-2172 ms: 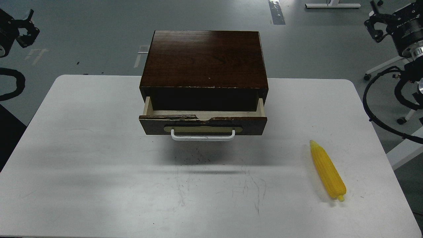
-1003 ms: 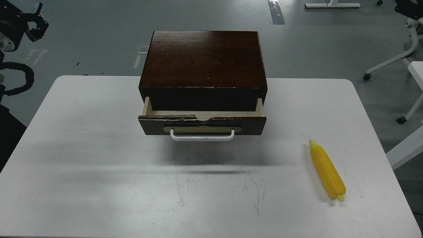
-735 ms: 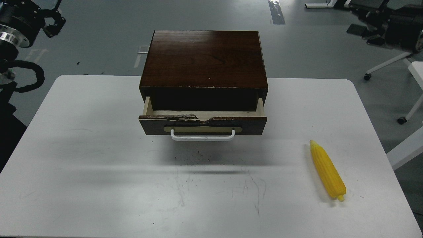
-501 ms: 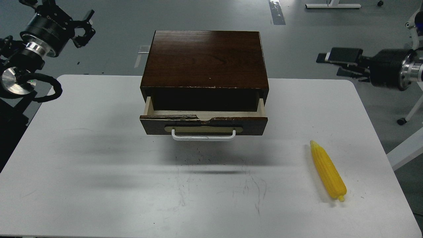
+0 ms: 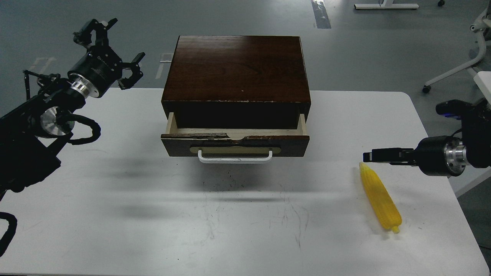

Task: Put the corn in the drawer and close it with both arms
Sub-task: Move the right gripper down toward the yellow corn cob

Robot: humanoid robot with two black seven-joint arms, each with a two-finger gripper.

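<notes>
Head view: a white table (image 5: pixel 115 214) fills most of the frame, its surface scuffed with fine dark scratches near the lower centre. At the upper centre stands a dark brown wooden cabinet (image 5: pixel 236 67). Its drawer (image 5: pixel 234 143) is pulled partway out toward the bottom of the frame, showing pale cream inner sides, a chipped top edge on the dark front, a beige oblong plate and a white bar handle (image 5: pixel 234 158). The inside of the drawer lies in deep shadow, so what it holds cannot be told.

The corn (image 5: pixel 379 199) lies flat on the table at the lower right of the frame, well apart from the drawer. Its pointed tip aims toward the upper left and its small stub end toward the lower right.

The left arm comes in from the left edge. Its left claw (image 5: pixel 111 48) is raised at the upper left, over the table's far left edge and left of the cabinet, fingers spread wide and holding nothing.

The right arm enters from the right edge, with a silver wrist ring. Its right claw (image 5: pixel 374 156) points toward the left of the frame and sits just above the corn's tip in the picture. It is seen edge-on and dark, so I cannot tell whether it is spread or clenched, but it does not touch the corn.
</notes>
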